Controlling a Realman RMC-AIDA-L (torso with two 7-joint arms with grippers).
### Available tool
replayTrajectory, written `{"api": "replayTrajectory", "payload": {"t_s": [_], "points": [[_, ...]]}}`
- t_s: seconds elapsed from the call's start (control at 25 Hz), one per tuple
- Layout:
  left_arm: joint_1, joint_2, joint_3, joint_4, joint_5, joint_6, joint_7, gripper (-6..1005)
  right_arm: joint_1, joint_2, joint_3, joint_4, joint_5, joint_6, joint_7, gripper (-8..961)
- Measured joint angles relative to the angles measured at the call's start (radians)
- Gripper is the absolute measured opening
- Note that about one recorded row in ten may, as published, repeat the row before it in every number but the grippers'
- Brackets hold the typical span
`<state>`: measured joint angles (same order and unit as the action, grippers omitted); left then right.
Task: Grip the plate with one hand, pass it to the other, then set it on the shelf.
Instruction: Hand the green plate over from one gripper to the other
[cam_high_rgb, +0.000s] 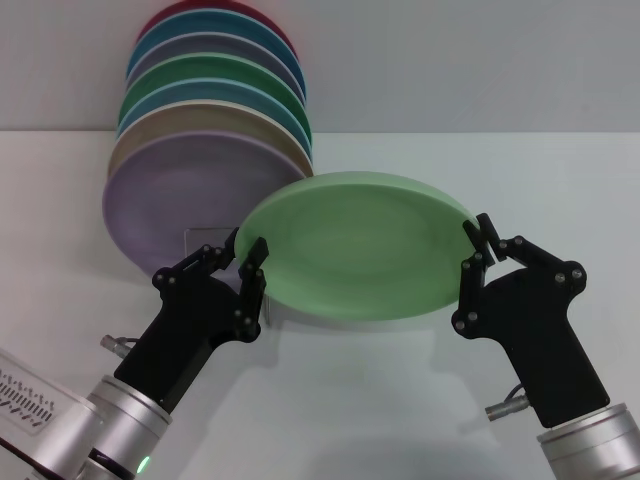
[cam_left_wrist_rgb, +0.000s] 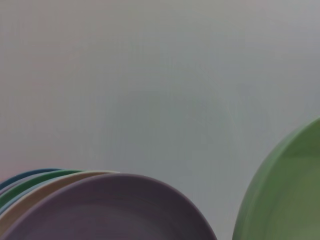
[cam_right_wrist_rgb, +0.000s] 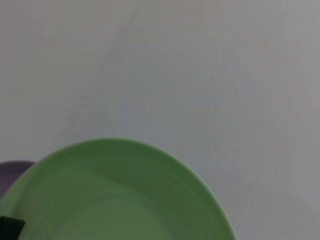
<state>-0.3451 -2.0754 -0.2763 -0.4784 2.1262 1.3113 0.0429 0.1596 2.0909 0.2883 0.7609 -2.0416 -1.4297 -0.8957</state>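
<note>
With both arms up in the head view, I see the plate (cam_high_rgb: 360, 248) held off the white table (cam_high_rgb: 420, 400), tilted, face toward the camera, mid-frame. Right gripper (cam_high_rgb: 478, 243) sits at the plate's 3 o'clock edge, fingers clamped on the rim. Left gripper (cam_high_rgb: 254, 262) is at the plate's 9 o'clock edge, fingertips touching or just beside the rim; I cannot tell whether it has closed on it. At 10 o'clock from the plate stands the stack of plates (cam_high_rgb: 215, 110), upright and fanned, with the lavender plate (cam_high_rgb: 170, 205) in front. The shelf (cam_high_rgb: 208, 238) shows only as a clear sliver between the lavender plate and the mint plate, behind the left gripper. Left wrist view has the lavender plate (cam_left_wrist_rgb: 110, 210) near and the plate's (cam_left_wrist_rgb: 290, 190) rim beside it, apart. Right wrist view is mostly plain white background, with the plate (cam_right_wrist_rgb: 120, 195) in the lower part.
</note>
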Motion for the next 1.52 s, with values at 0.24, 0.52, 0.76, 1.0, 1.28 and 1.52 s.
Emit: {"api": "replayTrajectory", "payload": {"t_s": [0.24,0.52,0.76,1.0,1.28,1.52], "points": [[-0.002,0.000,0.004,0.009,0.006,0.000,0.007,203,0.000,0.000,0.000,-0.001,0.000,0.000,0.003,70],[-0.003,0.000,0.001,0.009,0.004,0.000,0.004,150,0.000,0.000,0.000,-0.002,0.000,0.001,0.005,73],[-0.003,0.000,-0.003,0.009,0.000,0.001,0.000,96,0.001,0.000,0.000,-0.002,0.000,0.002,0.004,75],[0.001,0.001,-0.005,0.009,-0.001,0.006,0.000,44,0.006,0.000,-0.003,-0.002,0.000,0.002,0.003,77],[0.005,0.002,-0.007,0.009,0.000,0.012,0.000,33,0.017,0.000,-0.010,-0.016,0.000,0.001,0.004,80],[0.010,0.001,-0.015,0.008,0.000,0.021,0.000,38,0.026,-0.004,-0.025,-0.022,-0.003,0.001,0.009,82]]}}
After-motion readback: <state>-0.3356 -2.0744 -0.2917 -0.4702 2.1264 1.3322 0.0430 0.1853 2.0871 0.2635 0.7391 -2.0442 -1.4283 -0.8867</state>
